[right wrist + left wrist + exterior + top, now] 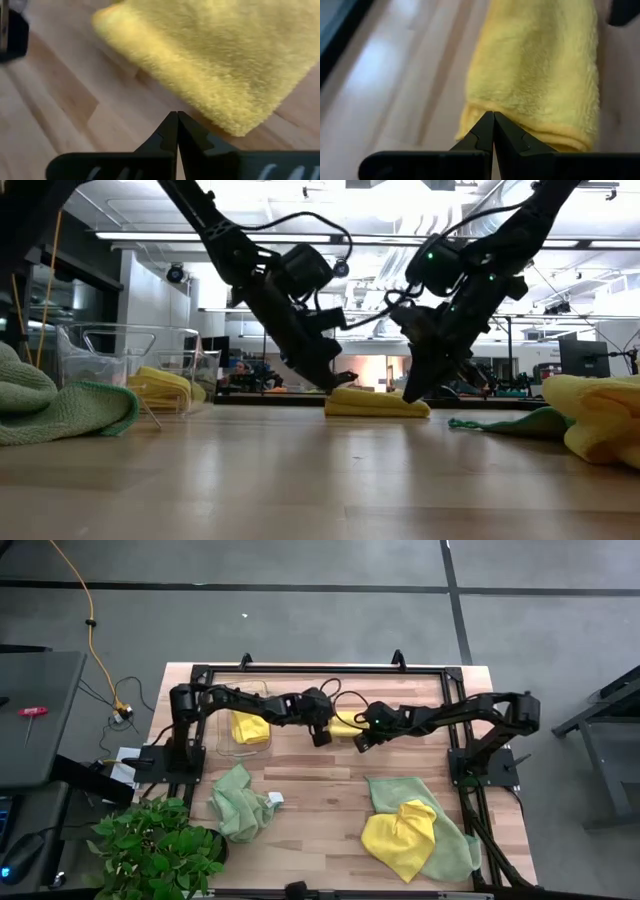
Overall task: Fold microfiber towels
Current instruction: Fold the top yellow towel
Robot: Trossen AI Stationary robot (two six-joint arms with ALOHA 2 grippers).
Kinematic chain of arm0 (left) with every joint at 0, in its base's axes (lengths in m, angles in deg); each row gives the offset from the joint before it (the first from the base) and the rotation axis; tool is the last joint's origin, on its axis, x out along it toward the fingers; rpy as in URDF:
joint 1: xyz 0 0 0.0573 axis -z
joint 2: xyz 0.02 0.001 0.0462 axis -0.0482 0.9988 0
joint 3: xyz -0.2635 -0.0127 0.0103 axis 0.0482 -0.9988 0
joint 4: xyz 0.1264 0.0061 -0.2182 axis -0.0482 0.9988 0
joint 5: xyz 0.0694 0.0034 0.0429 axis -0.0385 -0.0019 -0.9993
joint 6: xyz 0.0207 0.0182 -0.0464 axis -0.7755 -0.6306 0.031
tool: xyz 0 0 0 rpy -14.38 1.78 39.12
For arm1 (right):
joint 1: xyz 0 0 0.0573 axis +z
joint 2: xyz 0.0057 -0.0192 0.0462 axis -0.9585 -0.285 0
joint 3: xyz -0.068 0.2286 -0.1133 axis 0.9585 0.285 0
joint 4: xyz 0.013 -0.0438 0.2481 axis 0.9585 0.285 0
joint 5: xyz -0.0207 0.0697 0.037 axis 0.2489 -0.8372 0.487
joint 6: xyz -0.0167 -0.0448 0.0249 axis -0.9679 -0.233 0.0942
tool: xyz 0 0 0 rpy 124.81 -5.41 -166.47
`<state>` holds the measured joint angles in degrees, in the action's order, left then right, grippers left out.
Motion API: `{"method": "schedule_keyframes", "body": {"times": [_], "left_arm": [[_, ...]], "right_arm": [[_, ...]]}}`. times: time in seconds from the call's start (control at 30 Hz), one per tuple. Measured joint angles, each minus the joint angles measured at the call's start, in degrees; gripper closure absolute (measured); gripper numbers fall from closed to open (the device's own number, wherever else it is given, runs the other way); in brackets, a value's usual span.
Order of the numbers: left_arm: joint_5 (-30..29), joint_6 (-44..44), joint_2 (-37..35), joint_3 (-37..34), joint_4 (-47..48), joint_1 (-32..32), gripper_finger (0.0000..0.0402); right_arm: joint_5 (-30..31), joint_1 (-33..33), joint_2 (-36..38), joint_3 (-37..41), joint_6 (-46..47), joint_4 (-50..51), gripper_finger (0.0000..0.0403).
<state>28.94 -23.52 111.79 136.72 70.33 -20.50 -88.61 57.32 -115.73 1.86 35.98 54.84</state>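
A folded yellow towel (345,726) lies flat on the wooden table (320,790) at its far middle, also seen as the low yellow pad (375,403) in the low view. My left gripper (322,738) is shut, slanting down at the towel's left end (485,107). My right gripper (360,743) is shut too, slanting down beside the towel's right end, its tips (177,115) over bare wood just short of the towel's corner (235,125). My left gripper has its shut fingertips (493,116) at the hemmed edge (470,107) of the folded yellow towel, slanting down from the table's left. I cannot tell whether they touch it. The towel lies flat on the table.
A clear bin (222,735) at the far left holds another yellow towel (250,727). A crumpled green towel (240,802) lies near left. At the near right a yellow towel (400,830) lies on a green one (455,845). A leafy plant (150,845) stands at the near-left corner.
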Motion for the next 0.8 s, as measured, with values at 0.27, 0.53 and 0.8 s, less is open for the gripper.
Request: {"method": "schedule_keyframes", "body": {"times": [0.27,0.53,0.8], "left_arm": [[0.0,5.6,0.8,0.1,5.6,3.7,0.0401],[4.2,19.8,0.5,0.3,9.6,9.8,0.0402],[12.0,25.7,0.7,0.0,3.7,15.7,0.0401]], "right_arm": [[0.2,-1.6,-2.9,0.0,2.2,1.2,0.0403],[2.2,-6.7,-3.0,0.0,2.0,-0.7,0.0403],[-0.3,-11.1,-3.0,0.0,-0.5,-3.0,0.0403]]}}
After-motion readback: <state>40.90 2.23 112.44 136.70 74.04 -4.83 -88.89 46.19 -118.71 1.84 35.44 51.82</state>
